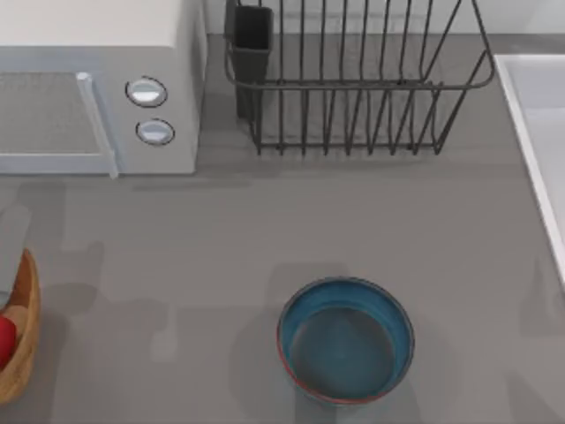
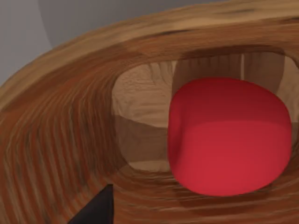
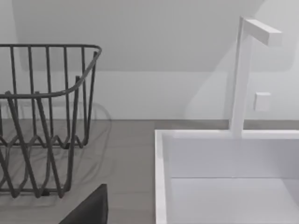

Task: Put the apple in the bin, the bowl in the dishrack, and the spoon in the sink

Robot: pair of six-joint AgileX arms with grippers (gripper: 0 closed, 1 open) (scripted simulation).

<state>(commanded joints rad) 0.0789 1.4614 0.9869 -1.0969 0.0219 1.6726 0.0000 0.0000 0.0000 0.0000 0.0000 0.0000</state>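
Observation:
The red apple (image 2: 229, 137) lies inside the tan wooden bin (image 2: 70, 140), free of any grip. It also peeks out as the apple (image 1: 4, 340) in the bin (image 1: 25, 349) at the table's left edge. My left gripper hovers just above the bin, open, with one dark fingertip (image 2: 96, 211) beside the apple. The teal bowl (image 1: 346, 340) stands empty near the front middle. The black dishrack (image 1: 353, 88) is at the back. The white sink (image 1: 543, 150) runs along the right edge. My right gripper, dark fingertip (image 3: 88, 210), is open between the dishrack (image 3: 42, 116) and the sink (image 3: 224, 177). The spoon is out of view.
A white microwave (image 1: 97, 88) with two round knobs fills the back left corner. A white tap (image 3: 243, 74) rises behind the sink. A black cutlery cup (image 1: 252, 49) sits at the dishrack's left corner. Grey tabletop lies between bowl and dishrack.

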